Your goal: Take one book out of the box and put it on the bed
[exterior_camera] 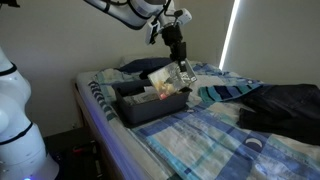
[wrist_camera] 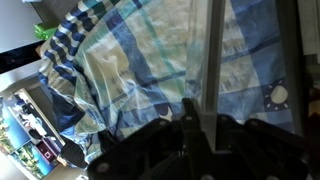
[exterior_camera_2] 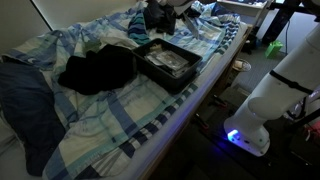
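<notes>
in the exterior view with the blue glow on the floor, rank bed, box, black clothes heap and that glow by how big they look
1. bed, fills most of the frame
2 and 3. black clothes heap and box look about alike, so they are not ranked
4. blue glow, smallest

White glossy arm (exterior_camera: pixel 122 12), black joints, black hand (exterior_camera: pixel 181 60)

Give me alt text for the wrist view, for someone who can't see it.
A rumpled bed in blue, white and pale plaid fills the view. The dark gripper sits at the bottom edge, with a thin grey strip rising from it to the top edge. The strip is the edge of a package, and it is gripped.
</notes>
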Motion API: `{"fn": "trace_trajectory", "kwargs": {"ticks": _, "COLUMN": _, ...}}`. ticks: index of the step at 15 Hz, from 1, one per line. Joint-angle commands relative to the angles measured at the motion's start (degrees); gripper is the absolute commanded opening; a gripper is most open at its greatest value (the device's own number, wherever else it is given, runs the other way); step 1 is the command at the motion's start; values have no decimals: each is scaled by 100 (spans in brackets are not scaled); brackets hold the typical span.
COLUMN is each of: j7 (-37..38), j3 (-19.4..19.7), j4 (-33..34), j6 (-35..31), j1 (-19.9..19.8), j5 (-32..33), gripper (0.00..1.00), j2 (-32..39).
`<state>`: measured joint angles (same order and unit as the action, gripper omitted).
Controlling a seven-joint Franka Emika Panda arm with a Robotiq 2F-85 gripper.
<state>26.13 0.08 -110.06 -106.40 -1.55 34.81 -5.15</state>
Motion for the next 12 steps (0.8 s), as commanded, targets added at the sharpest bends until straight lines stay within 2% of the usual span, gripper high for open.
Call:
{"fn": "trace_trajectory", "kwargs": {"ticks": 1, "j7": 68, "j3": 91, "j4": 262, "j6": 32, "j1": -154, "j5": 417, "gripper": 17, "j2": 310}}
{"fn": "trace_trajectory", "kwargs": {"ticks": 5, "j7": 196, "j3": 193, "j4": 132, "j6": -15, "j1": -188, "j5": 1100, "gripper": 16, "j2": 626}}
{"fn": "trace_trajectory", "kwargs": {"ticks": 7, "j7": 273, "j3": 237, "j4": 24, "j6": -42, "j1": -161, "j5": 1416, "gripper": 24, "j2": 821}}
{"fn": "trace_trajectory", "kwargs": {"ticks": 12, "j7": 478, "j3": 304, "j4": -190, "j6": -58, "j1": -125, "j5": 1726, "gripper": 20, "j2": 1288}}
